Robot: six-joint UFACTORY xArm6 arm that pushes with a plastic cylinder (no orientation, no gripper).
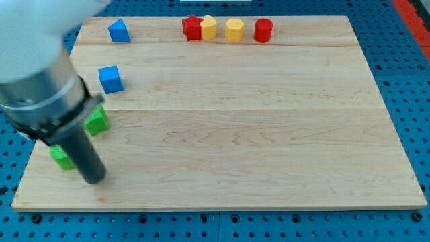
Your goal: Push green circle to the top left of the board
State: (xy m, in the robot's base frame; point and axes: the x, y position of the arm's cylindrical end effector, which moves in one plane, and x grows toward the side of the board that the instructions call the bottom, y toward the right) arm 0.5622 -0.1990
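A green block (62, 158) lies near the board's bottom left, partly hidden behind my rod; it looks rounded, like the green circle. A second green block (98, 120), more angular, lies just above it and to the right, half under the arm's body. My tip (94, 179) rests on the board just right of and below the lower green block, close to it or touching it; I cannot tell which.
A blue cube (111, 78) lies at the left. A blue block (119, 31) sits at the top left. A red block (192, 28), two yellow blocks (209, 28) (234, 30) and a red block (263, 30) line the top edge. The wooden board (269, 134) ends close below my tip.
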